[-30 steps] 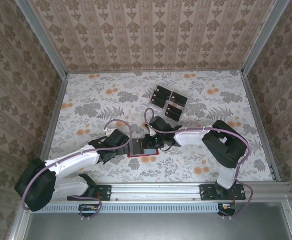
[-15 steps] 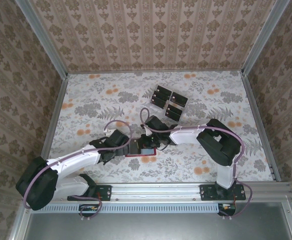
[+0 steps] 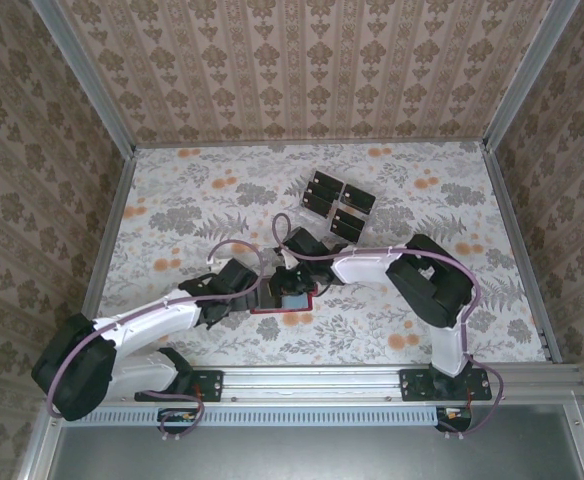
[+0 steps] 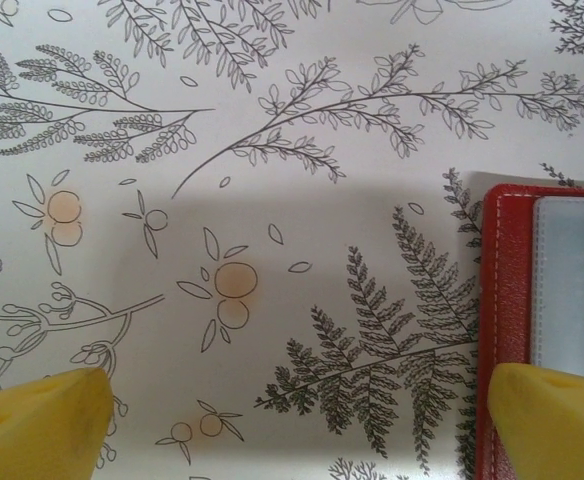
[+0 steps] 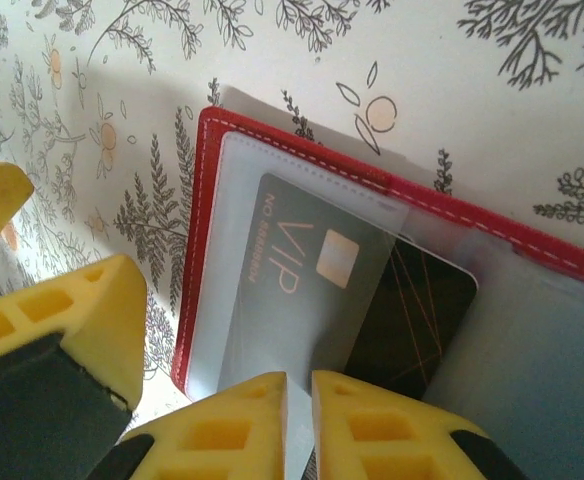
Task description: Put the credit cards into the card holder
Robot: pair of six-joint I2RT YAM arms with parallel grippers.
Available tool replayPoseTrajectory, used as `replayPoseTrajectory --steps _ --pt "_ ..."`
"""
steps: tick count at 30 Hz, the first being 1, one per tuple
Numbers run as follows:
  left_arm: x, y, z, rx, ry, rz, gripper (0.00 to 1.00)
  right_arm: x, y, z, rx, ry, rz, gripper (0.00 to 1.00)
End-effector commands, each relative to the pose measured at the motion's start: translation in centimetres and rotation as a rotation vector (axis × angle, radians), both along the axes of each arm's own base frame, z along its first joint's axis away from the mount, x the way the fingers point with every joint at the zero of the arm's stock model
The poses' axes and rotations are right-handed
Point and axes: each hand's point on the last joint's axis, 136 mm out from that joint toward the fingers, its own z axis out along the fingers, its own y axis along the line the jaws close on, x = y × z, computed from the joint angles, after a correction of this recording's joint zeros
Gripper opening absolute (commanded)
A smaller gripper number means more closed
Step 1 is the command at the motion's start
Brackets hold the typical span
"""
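Credit cards (image 3: 334,205) are grouped beyond the red wallet (image 3: 282,313), one card (image 5: 302,290) tucked partly into its pocket. The right pincer (image 5: 297,390) is nearly closed at that card, grip unclear; the left pincer (image 4: 302,385) is spread wide

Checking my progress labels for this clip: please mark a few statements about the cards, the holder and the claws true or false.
1. The left claw is wide open. True.
2. The card holder is folded shut. False: it lies open.
3. The VIP card is fully inside the clear pocket. False: its dark end sticks out.
4. More credit cards lie grouped farther back on the table. True.
5. The left claw holds a card. False: nothing is between its fingers.
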Motion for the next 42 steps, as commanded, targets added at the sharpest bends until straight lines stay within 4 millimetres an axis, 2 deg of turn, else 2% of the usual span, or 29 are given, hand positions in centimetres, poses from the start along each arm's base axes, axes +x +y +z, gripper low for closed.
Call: replayPoseTrajectory --steps 1,4,7,10,16,24,32,42 --pt "0.0 0.7 0.2 0.023 0.01 0.011 1.0 -0.4 -0.3 3.2 0.033 -0.056 0.017 0.23" --pt "0.0 1.2 0.2 0.037 0.019 0.021 1.0 -0.3 -1.4 3.9 0.005 -0.095 -0.009 0.29" --pt "0.1 2.0 -0.1 0.061 0.035 0.05 1.0 -0.4 -2.2 3.7 -0.024 -0.106 -0.023 0.33" --pt "0.2 2.6 -0.2 0.086 0.051 0.07 1.0 -0.5 -2.1 3.1 -0.031 -0.092 -0.021 0.34" --pt "0.5 2.2 -0.4 0.084 0.056 0.055 1.0 -0.3 -1.5 1.8 -0.042 -0.072 -0.016 0.34" --pt "0.7 1.4 -1.4 0.064 0.075 0.038 1.0 -0.2 -1.3 0.2 -0.069 -0.045 -0.012 0.33" --pt "0.6 1.1 -2.1 0.051 0.085 0.031 1.0 -0.4 -1.0 -0.5 -0.073 -0.029 -0.004 0.32" --pt "0.3 1.0 -2.8 0.04 0.094 0.031 1.0 -0.5 0.0 -0.5 -0.047 -0.005 0.015 0.22"
